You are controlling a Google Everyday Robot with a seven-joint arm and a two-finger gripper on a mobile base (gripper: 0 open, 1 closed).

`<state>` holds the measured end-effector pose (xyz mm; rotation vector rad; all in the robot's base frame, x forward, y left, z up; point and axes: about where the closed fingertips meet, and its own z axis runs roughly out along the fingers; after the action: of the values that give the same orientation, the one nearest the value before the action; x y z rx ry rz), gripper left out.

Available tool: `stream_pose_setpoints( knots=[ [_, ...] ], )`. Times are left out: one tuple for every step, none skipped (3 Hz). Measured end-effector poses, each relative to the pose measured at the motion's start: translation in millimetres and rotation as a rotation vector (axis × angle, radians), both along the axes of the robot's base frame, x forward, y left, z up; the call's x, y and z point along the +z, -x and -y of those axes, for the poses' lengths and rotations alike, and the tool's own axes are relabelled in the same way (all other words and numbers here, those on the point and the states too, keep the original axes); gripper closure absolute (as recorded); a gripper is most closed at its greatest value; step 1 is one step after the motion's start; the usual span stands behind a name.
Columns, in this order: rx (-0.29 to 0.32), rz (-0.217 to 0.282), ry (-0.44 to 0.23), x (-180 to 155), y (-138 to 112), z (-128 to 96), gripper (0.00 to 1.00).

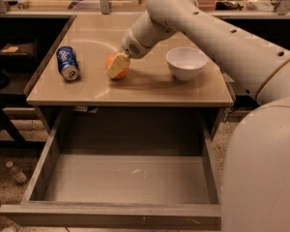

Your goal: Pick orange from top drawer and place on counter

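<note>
The orange rests on the beige counter, left of centre. My gripper reaches down from the right and is opening around the orange; a pale yellow finger covers most of its front. The top drawer is pulled fully open below the counter, and its grey bottom shows nothing but a few small white specks.
A blue soda can lies on its side at the counter's left. A white bowl stands at the right. My arm crosses above the bowl. A small bottle lies on the floor left of the drawer.
</note>
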<state>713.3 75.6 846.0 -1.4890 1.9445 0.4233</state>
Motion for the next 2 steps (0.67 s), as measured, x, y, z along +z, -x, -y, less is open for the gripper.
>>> stream_pose_setpoints(
  knots=[
    [0.0,0.0,0.0,0.0,0.0,0.0,0.13],
    [0.0,0.0,0.0,-0.2,0.0,-0.2,0.0]
  ],
)
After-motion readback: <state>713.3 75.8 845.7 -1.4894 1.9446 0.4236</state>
